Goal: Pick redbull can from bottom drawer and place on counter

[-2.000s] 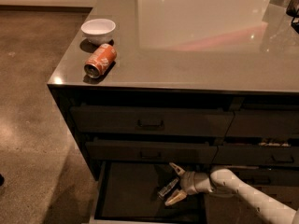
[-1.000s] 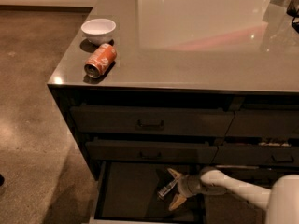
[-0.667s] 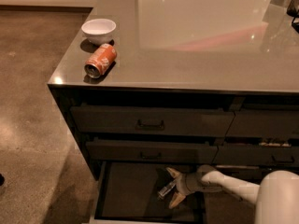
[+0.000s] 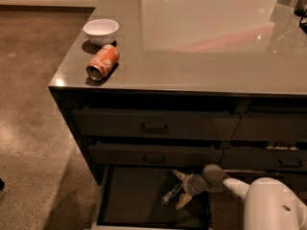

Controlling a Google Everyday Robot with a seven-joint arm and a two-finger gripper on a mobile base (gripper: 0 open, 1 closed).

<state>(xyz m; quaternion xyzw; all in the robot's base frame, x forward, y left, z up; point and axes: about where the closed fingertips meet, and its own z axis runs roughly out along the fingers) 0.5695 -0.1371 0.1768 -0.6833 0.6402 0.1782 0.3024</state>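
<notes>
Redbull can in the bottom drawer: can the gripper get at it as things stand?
Probably yes. The bottom drawer is pulled out, nothing covers the redbull can on its floor, and the gripper is inside, fingers open, right at it.

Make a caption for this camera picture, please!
The robot's open gripper hovers at the redbull can in the pulled-out bottom drawer.

A white bowl [image 4: 101, 30] stands upright. Just in front of it an orange soda can [image 4: 102, 62] lies on its side, its metal end turned toward the front left. Lower down, two closed dark drawers are stacked, the upper drawer [image 4: 154, 126] and the middle drawer [image 4: 154, 158], each with a dark handle in its middle. To their right, narrower dark drawers [image 4: 273, 128] are partly visible. At the left lies a brown speckled floor [image 4: 33, 104]. The gripper [image 4: 180, 190] is below the middle drawer, its fingers spread apart.
</notes>
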